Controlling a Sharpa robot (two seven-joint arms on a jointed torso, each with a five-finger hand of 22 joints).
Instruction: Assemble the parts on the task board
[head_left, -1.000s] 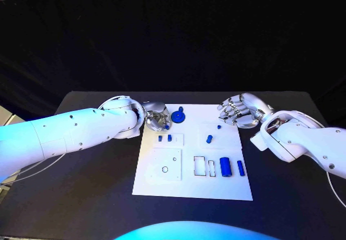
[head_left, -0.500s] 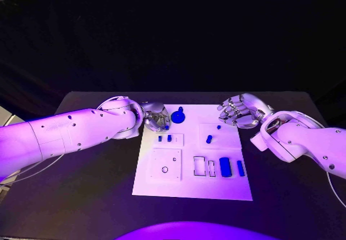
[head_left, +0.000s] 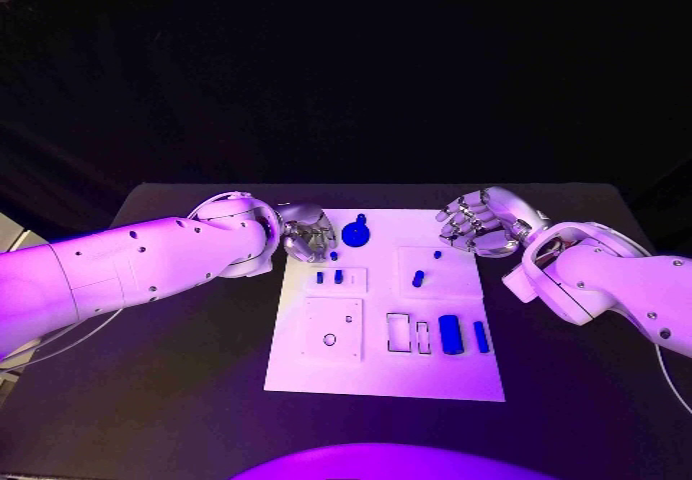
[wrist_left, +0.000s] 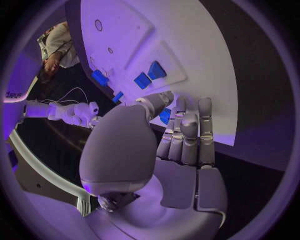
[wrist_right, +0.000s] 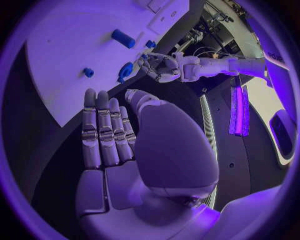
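Note:
The white task board (head_left: 389, 360) lies mid-table. My left hand (head_left: 307, 240) is at its far left corner. There, thumb and fingers (wrist_left: 185, 131) are part open and hold nothing; a small blue part (wrist_left: 164, 116) stands just past the fingertips (head_left: 332, 254). A round blue piece (head_left: 355, 234) sits just beside that hand. My right hand (head_left: 476, 225) hovers at the far right corner with straight fingers (wrist_right: 103, 130), holding nothing. Two small pegs (head_left: 329, 277) stand on a raised plate, and two more (head_left: 418, 278) lie toward the right. A blue cylinder (head_left: 450, 333) and a slim bar (head_left: 480, 335) lie nearer me.
A raised square plate with holes (head_left: 332, 330) and two empty rectangular slots (head_left: 407, 333) are on the board's near half. Black table (head_left: 173, 400) surrounds the board on all sides. My left arm (head_left: 130, 265) spans the table's left part.

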